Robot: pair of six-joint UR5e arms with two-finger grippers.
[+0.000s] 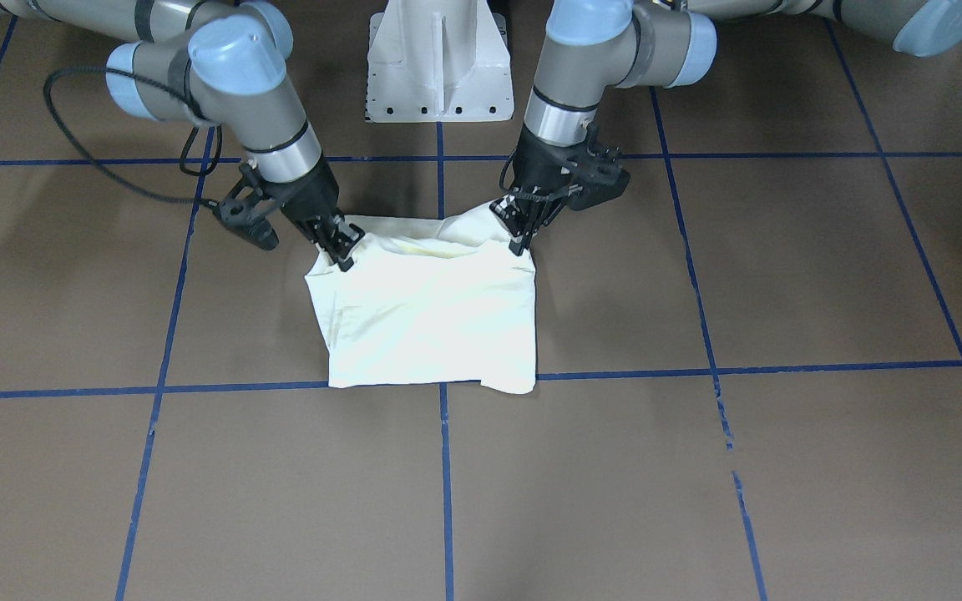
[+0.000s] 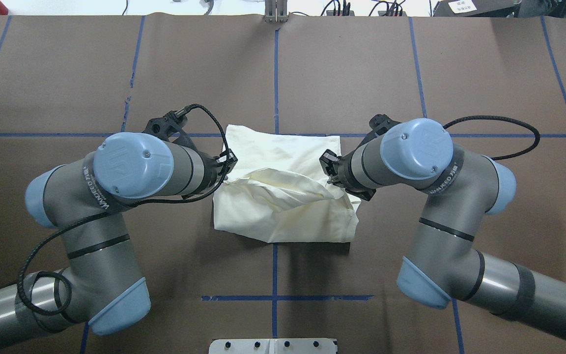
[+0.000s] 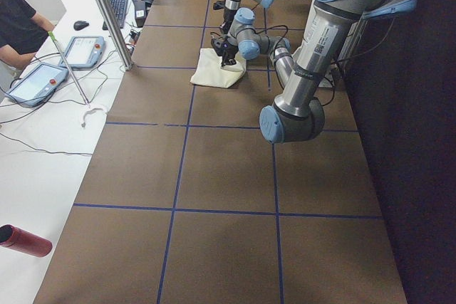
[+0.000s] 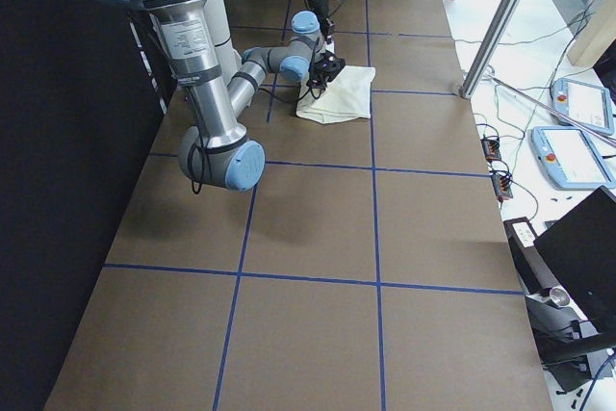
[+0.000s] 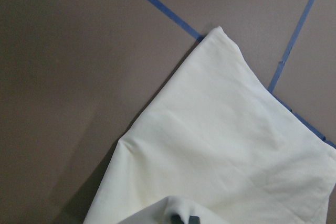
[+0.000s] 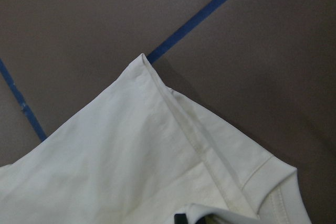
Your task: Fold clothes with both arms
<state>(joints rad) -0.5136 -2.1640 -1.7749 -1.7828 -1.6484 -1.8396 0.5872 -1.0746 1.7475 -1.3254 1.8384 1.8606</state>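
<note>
The cream shirt lies folded into a rough rectangle at the middle of the brown table, plain side up, with no print showing. My left gripper is shut on the shirt's robot-side corner, and my right gripper is shut on the other robot-side corner. Both corners are lifted a little, and the cloth bunches between them. Seen from overhead, the left gripper and the right gripper flank the shirt. Each wrist view shows cream cloth draped over dark fingertips at the bottom edge.
The white pedestal base stands just behind the shirt on the robot's side. Blue tape lines cross the table. Past the far edge is a white desk with teach pendants, a metal post and a seated person.
</note>
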